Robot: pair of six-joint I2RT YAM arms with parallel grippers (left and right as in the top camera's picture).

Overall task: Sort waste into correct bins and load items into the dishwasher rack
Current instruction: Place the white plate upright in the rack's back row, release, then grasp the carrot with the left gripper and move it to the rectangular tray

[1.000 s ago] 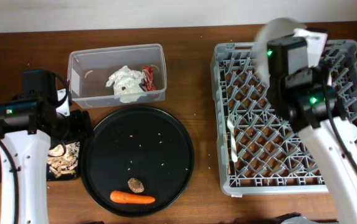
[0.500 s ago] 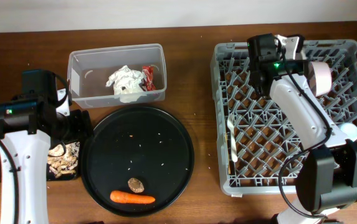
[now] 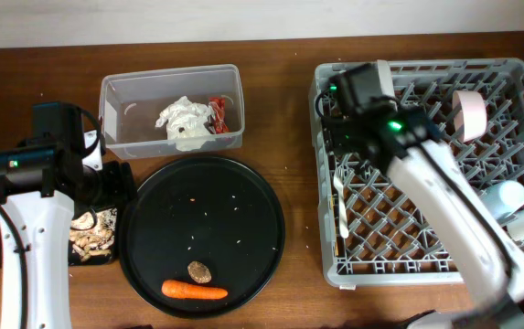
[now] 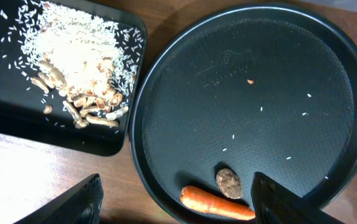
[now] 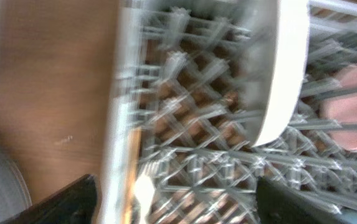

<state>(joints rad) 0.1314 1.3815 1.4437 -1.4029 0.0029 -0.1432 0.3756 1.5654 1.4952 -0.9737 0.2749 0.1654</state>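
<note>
Right gripper (image 5: pixel 177 208) is spread wide and empty, and has shifted left along the dishwasher rack (image 3: pixel 408 267) since 0.5 s ago. White plate (image 5: pixel 284 74) stands released on edge just ahead, with pink-rimmed bowl (image 5: pixel 347 118) beyond. Left gripper (image 4: pixel 175 199) is unmoved, open near round tray's left rim.

The brown wooden table (image 3: pixel 294 146) before me carried a clear plastic tub (image 3: pixel 132 128) on the far side, left of centre, a shallow black tray (image 4: pixel 7 109) just beside a large round black tray (image 3: pixel 216 215), and the grey dishwasher rack (image 3: pixel 333 267) at my right.
</note>
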